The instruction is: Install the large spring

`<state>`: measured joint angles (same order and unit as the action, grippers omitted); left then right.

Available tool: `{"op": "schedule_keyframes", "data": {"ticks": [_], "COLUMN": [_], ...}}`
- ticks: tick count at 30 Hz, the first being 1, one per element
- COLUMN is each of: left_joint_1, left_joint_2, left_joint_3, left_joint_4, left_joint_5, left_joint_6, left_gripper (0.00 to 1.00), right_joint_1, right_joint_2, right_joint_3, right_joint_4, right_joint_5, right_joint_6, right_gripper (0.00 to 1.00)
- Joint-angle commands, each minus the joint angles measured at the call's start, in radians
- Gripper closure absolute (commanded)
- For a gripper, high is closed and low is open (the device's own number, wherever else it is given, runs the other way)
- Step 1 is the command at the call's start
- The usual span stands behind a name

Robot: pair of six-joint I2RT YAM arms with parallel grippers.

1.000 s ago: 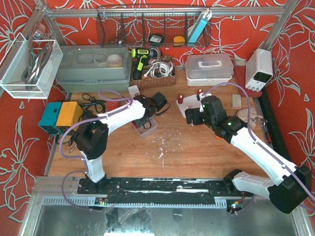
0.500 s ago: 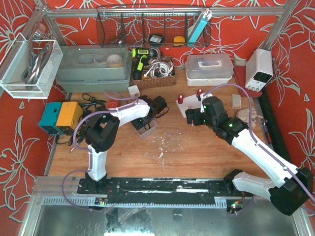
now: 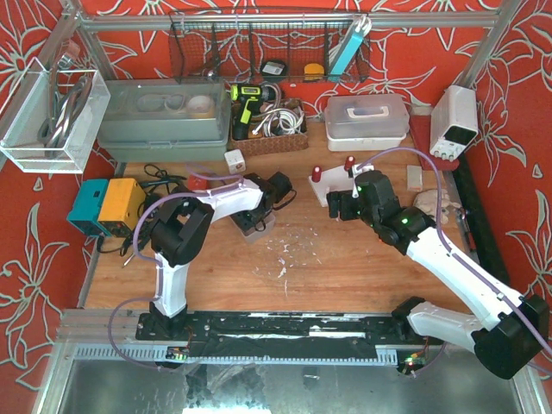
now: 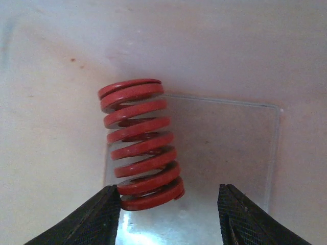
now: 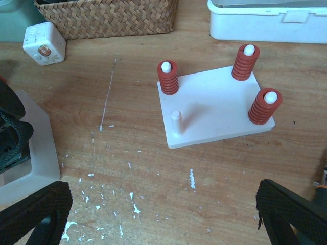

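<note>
A large red spring (image 4: pixel 139 144) lies in a small clear bin (image 3: pixel 257 224). My left gripper (image 4: pixel 168 212) is open inside the bin, its fingers either side of the spring's near end, the left fingertip (image 4: pixel 104 212) close to or touching the coils. A white peg plate (image 5: pixel 217 104) (image 3: pixel 332 185) stands on the wooden table with three red springs on pegs and one bare peg (image 5: pixel 176 121). My right gripper (image 5: pixel 163 217) is open and empty, hovering above the table in front of the plate.
A wicker basket (image 5: pixel 107 18), a white lidded box (image 5: pixel 265 20) and a small white cube (image 5: pixel 45 43) stand behind the plate. A grey tote (image 3: pixel 159 121), a teal and yellow box (image 3: pixel 108 204) and a white power supply (image 3: pixel 454 121) ring the table.
My left arm has folded in and lowered its gripper into the clear bin over the spring. My right arm has barely moved.
</note>
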<state>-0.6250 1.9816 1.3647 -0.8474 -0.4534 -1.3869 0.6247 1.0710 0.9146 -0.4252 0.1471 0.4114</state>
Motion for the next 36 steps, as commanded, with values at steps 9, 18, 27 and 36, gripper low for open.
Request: {"op": "schedule_keyframes", "data": {"ticks": [9, 18, 27, 36], "left_joint_1": [0.008, 0.024, 0.047, 0.045], "left_joint_2": [0.006, -0.024, 0.024, -0.029], "left_joint_3": [0.016, -0.003, -0.01, -0.003], "left_joint_4": [0.082, 0.049, 0.058, 0.071], "left_joint_5": [-0.007, -0.074, -0.086, -0.059], "left_joint_6": [0.062, 0.022, 0.003, 0.03], "left_gripper": [0.47, 0.53, 0.52, 0.69], "right_joint_1": [0.005, 0.005, 0.005, 0.005], "right_joint_2": [-0.021, -0.024, -0.018, 0.002], "right_joint_3": [-0.015, -0.026, -0.028, -0.024], "right_joint_4": [0.013, 0.031, 0.036, 0.039], "right_joint_5": [0.022, 0.025, 0.024, 0.027], "right_joint_6": [0.01, 0.007, 0.009, 0.006], "right_gripper": [0.02, 0.02, 0.02, 0.02]}}
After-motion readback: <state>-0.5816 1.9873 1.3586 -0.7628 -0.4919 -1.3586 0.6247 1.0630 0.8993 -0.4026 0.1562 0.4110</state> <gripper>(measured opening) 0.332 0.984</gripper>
